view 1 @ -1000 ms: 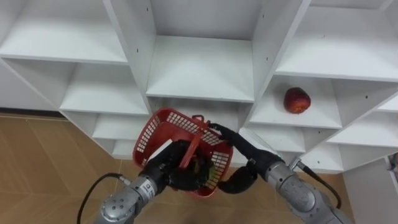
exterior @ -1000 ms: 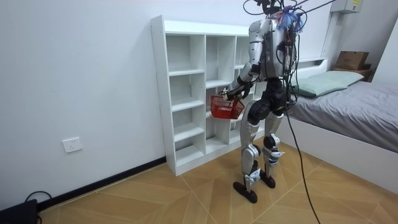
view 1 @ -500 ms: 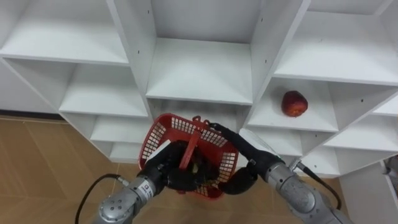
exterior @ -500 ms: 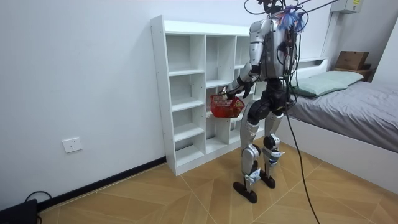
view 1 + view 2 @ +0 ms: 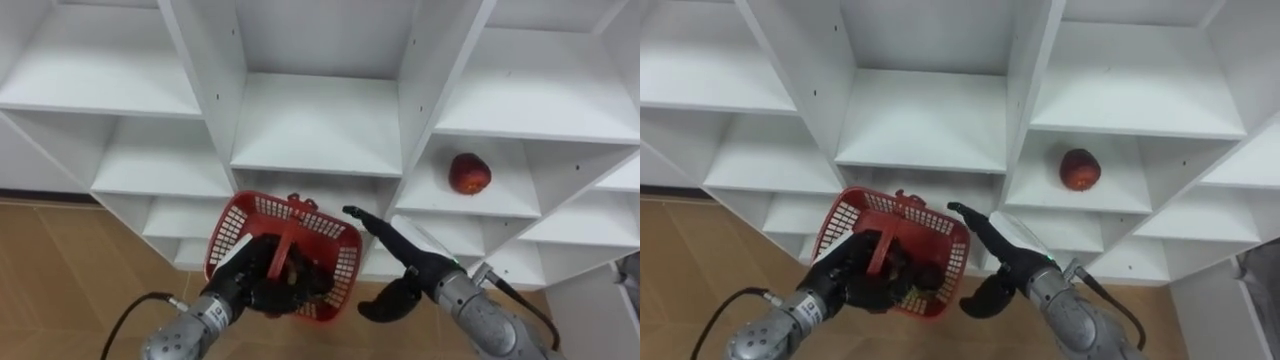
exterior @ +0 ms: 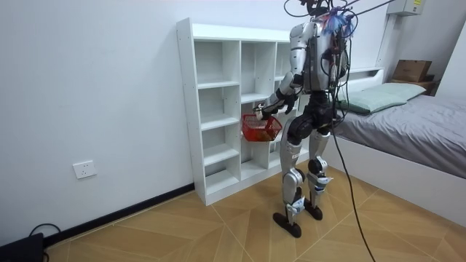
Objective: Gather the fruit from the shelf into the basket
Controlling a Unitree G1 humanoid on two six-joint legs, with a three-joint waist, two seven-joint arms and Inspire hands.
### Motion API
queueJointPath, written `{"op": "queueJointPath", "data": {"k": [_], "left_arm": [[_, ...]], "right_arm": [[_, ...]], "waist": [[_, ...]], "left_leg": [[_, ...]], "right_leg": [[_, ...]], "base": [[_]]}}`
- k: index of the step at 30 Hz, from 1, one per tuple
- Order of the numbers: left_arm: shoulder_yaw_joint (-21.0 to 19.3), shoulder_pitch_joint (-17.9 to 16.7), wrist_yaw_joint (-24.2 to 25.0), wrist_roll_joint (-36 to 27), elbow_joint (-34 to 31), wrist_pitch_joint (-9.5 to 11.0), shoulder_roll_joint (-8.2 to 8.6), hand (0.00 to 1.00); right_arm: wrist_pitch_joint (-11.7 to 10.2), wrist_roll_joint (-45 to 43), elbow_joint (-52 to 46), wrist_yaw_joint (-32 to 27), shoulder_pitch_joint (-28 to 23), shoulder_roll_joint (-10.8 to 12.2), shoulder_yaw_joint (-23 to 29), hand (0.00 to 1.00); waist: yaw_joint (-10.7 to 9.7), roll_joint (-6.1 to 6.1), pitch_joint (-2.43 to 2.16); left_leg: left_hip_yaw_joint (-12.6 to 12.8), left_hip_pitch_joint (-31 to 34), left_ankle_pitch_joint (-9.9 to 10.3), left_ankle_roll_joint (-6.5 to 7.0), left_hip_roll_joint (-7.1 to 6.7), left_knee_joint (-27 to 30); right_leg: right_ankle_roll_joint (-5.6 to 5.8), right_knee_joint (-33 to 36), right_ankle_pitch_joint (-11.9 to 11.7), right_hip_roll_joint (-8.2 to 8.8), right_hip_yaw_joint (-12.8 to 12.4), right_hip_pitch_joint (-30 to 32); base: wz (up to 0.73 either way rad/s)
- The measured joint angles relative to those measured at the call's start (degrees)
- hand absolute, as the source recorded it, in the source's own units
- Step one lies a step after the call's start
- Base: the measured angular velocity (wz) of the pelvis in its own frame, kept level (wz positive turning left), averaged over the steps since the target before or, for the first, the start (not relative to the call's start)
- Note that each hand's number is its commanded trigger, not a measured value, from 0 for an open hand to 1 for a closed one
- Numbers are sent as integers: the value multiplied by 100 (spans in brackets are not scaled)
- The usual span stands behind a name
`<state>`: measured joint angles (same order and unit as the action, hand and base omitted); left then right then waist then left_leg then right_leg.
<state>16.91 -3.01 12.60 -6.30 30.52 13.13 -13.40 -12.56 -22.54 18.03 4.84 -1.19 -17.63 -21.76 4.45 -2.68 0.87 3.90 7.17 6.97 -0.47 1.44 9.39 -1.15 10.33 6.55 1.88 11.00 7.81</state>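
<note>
1. White shelving of the closet point(image 5: 320, 120) rises in front of the robot, with brown wooden floor point(image 5: 60, 270) below it. In the room view the closet stands against a pale wall, and a bed point(image 6: 408, 124) lies at the room view's right.
2. The robot stands upright on both feet, close to the closet and facing it, with both arms raised to about the middle shelves.
3. The left hand point(image 5: 255, 285) carries a red basket point(image 5: 245, 225). Its fingers are clenched round the basket's red handle point(image 5: 287, 232), which stands up through the grip.
4. The basket is tilted, with its open top turned upward. Dark contents lie under the left fingers, too hidden to tell what they are.
5. The right hand point(image 5: 410, 262) is released, its fingers straight and pointing toward the closet, the thumb hanging below. It holds nothing.
6. The basket's right rim lies just left of the right fingers; whether they touch it cannot be told.
7. A red apple point(image 5: 469, 173) rests on a shelf in the closet's right column. It is above and to the right of the right fingertips, well apart from them, and alone in its compartment.
</note>
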Motion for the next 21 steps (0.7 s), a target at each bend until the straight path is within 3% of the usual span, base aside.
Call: {"op": "queueJointPath", "data": {"k": [13,21], "left_arm": [[0,-326,-462,-62,292,-1,29,100],[-3,-420,-655,-90,904,-2,45,100]], "right_arm": [[-23,325,-329,-134,-644,21,287,0],[-69,499,-466,-635,-870,160,698,0]], "waist": [[-202,73,-1],[-311,78,-19]], "left_leg": [[209,-445,123,27,10,-36],[258,-668,158,26,21,-83]], "right_leg": [[52,-58,31,-17,-154,-372],[63,-76,34,-54,-296,-495]], "base": [[-8],[-5]]}}
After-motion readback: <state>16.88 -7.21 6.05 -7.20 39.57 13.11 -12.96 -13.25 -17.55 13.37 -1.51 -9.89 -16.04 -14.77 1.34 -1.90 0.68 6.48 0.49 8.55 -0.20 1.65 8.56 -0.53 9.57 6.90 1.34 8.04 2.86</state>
